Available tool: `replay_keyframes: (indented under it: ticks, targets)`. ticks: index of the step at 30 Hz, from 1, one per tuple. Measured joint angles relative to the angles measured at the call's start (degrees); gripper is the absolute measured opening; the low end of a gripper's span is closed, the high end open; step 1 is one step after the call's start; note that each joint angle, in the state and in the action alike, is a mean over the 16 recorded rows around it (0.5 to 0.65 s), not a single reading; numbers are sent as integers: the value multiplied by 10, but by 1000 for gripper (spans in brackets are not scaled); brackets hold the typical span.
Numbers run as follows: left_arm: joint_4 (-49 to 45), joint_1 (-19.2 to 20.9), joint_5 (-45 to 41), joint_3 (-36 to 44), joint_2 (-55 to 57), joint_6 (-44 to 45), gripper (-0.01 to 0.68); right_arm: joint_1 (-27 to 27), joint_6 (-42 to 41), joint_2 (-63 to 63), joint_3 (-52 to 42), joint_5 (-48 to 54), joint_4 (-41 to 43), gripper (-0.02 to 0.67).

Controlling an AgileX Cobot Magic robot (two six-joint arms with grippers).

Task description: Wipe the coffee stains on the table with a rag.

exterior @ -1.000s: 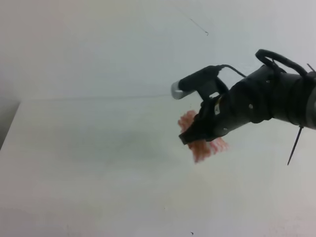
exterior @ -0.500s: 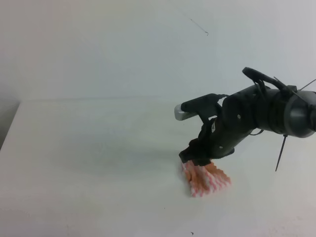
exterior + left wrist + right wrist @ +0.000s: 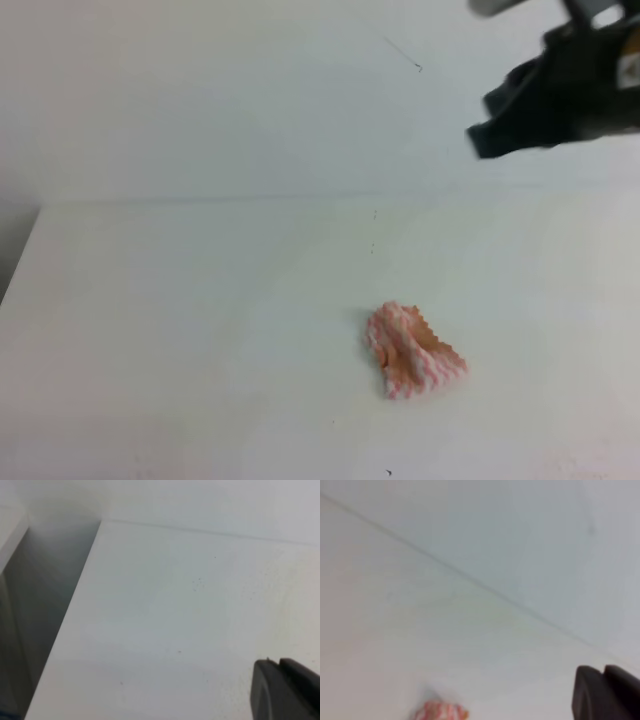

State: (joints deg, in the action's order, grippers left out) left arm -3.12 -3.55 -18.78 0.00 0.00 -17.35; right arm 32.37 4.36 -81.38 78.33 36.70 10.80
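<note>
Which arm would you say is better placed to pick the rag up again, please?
Probably the right: its tool hangs above the rag, whose edge shows in its wrist view. The left wrist view shows only bare table.

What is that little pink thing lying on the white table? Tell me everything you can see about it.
It is a small rag of soft-looking cloth, pink-and-white striped with zigzag-cut edges and a tan, stained-looking patch in the middle. It lies crumpled and bunched up, not spread flat, on the white table, right of centre and toward the near edge in the high view. Nothing touches it but the table; the right tool is raised well clear, up and to the right. The right wrist view catches only its top edge.
</note>
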Motion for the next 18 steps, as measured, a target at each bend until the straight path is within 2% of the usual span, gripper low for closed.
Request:
replay_keyframes:
  ticks: [4,7,18]
  targets:
    - [0,0,0,0,0,0,-1,0,25,110,-35,22,63,46]
    - [0,0,0,0,0,0,-1,0,49,196,-83,38,105,15]
    - [0,0,0,0,0,0,-1,0,164,551,-366,54,163,0]
